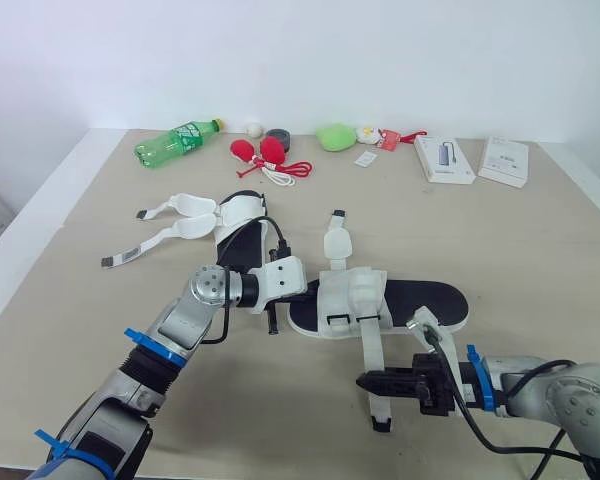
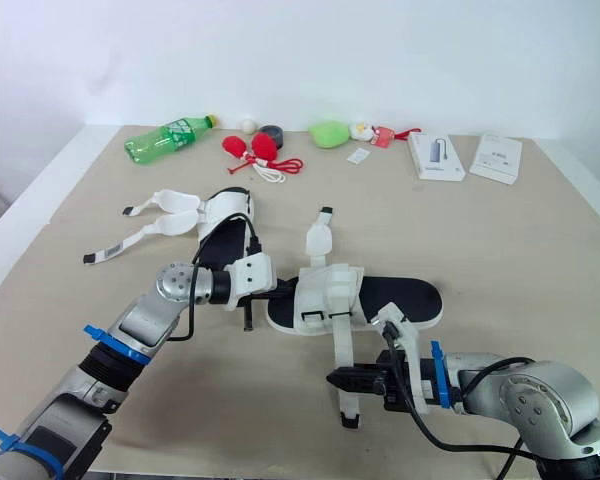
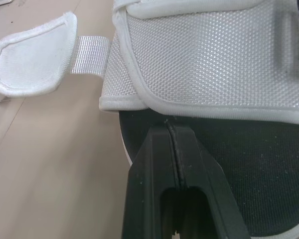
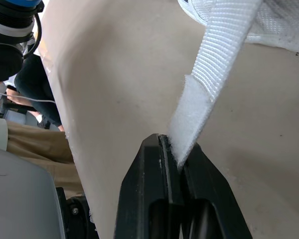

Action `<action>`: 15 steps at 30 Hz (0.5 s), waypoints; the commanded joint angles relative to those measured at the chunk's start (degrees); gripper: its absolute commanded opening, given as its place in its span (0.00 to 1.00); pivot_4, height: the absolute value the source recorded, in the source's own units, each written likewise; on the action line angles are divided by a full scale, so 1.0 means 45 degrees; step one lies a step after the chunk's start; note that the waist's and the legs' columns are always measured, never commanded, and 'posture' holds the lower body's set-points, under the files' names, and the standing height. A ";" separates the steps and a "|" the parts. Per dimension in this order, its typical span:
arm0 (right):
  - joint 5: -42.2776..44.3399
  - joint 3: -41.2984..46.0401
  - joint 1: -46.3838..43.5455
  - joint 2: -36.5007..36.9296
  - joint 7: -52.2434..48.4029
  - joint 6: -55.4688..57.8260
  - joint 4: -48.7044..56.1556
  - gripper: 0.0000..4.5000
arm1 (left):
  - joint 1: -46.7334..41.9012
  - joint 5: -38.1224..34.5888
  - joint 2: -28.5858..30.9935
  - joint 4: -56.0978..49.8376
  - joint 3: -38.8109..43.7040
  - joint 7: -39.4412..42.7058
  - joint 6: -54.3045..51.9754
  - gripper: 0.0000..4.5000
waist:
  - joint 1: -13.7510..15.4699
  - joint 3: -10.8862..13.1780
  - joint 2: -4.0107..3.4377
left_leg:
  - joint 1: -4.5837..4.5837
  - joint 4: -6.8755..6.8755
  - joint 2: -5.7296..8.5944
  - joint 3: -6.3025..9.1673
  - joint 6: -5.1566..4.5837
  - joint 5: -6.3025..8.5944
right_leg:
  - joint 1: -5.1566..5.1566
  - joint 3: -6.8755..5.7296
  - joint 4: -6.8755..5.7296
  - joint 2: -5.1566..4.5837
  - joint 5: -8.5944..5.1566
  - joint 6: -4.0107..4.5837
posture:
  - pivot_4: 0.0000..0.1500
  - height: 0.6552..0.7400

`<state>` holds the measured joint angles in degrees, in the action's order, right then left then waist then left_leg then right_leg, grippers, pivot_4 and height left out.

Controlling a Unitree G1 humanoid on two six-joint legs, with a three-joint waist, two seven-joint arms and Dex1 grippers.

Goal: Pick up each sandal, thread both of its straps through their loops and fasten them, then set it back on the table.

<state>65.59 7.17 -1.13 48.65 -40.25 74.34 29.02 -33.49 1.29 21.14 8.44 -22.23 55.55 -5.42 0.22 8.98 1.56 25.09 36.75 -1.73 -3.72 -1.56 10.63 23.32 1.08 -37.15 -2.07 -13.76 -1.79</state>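
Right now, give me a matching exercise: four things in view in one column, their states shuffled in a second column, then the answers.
1. green plastic bottle
2. right gripper
3. left gripper
4. far white-strapped black-soled sandal

A. shut, tips at the black sole of the near sandal
B. lying on its side
C. straps loose, spread on the table
D. shut on a white webbing strap

Pairs: 1-B, 2-D, 3-A, 4-C

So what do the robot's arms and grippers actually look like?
The left arm and right arm are silver-grey with round joints. Each wears a blue band and trails black cables. The left gripper has a white casing; it and the right gripper end in two black wedge-shaped fingers.
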 commanded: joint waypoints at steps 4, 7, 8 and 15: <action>-0.0418 0.0483 0.0346 0.1971 -0.1677 -0.1013 0.1493 0.75 | 0.0070 0.0152 0.0018 0.0081 -0.0228 0.0187 -0.0039 0.00 | 0.0011 0.0000 0.0000 | 0.0000 0.0000 0.0000 0.0003 0.0000 0.0000 | 0.0000 -0.0002 0.0001 -0.0001 -0.0019 -0.0003 | 1.00 1.00; -0.2859 0.1074 0.1041 0.3394 -0.4545 -0.4475 0.1581 0.98 | -0.0002 0.0147 -0.0032 0.0197 -0.0247 0.0210 0.0017 0.00 | 0.0040 -0.0010 -0.0008 | 0.0003 0.0005 -0.0002 0.0004 0.0001 0.0000 | 0.0001 -0.0009 0.0002 -0.0002 -0.0031 0.0003 | 1.00 1.00; -0.3592 0.1166 0.1168 0.3615 -0.5121 -0.5509 0.1438 0.98 | -0.0020 0.0148 -0.0041 0.0229 -0.0252 0.0215 0.0034 0.00 | 0.0043 -0.0010 -0.0010 | 0.0003 0.0002 0.0010 0.0002 0.0001 0.0000 | 0.0001 -0.0001 0.0001 -0.0003 -0.0038 -0.0012 | 1.00 1.00; -0.9554 0.0605 0.0028 0.2590 -0.8642 -1.8106 -0.1525 0.98 | -0.0069 0.0172 -0.0029 0.0430 -0.0256 0.0227 0.0158 0.00 | 0.0042 -0.0017 -0.0013 | -0.0003 0.0016 0.0013 0.0007 0.0002 0.0001 | -0.0008 -0.0001 0.0004 0.0019 -0.0036 -0.0026 | 1.00 1.00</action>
<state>30.88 11.01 2.06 62.56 -73.11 15.44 26.83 -33.85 1.29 20.85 9.53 -22.52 55.70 -4.70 0.41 8.90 1.50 25.08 36.83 -1.66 -3.71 -1.55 10.63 23.29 1.09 -37.13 -2.00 -13.92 -1.93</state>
